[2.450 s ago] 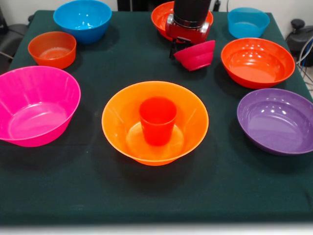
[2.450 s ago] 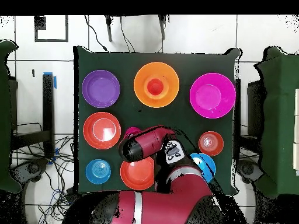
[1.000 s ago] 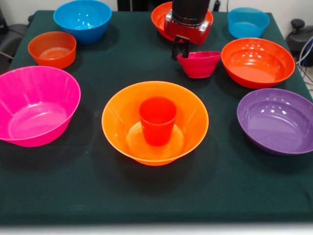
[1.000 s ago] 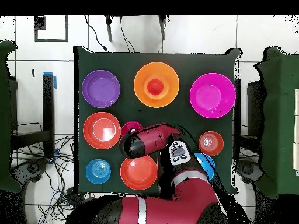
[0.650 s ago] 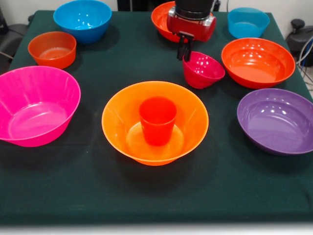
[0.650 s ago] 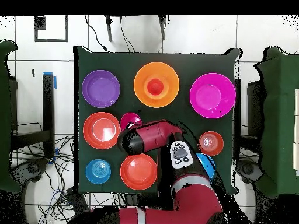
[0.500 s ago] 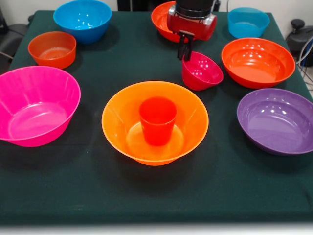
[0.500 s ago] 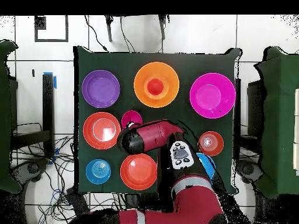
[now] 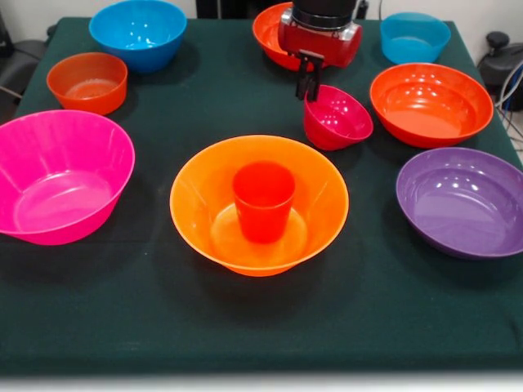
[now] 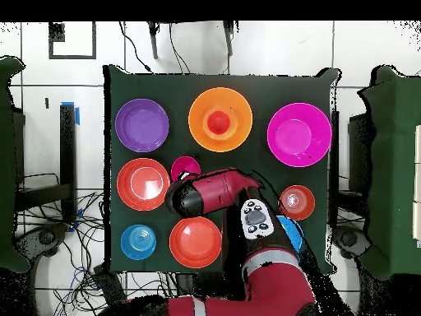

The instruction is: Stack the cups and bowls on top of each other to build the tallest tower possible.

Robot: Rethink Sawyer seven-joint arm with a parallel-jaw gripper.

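Now, claw: the claw [image 9: 307,82] pinches the far rim of the small magenta bowl [image 9: 337,118], which tilts with its mouth toward the near side, at the far middle of the tabletop [image 9: 163,327].
Tower: the large yellow-orange bowl [image 9: 315,192] sits at the centre with the orange-red cup [image 9: 263,200] upright inside it; the magenta bowl is well apart from it, farther back and to the right.
Risk: a grip on one thin edge may let the tilted bowl swing or slip, and setting it down crooked could tip the narrow cup.
Materials: glossy, smooth plastic; the bowls are round and flared, the cup tapered and translucent; the tabletop is covered in dark green cloth.
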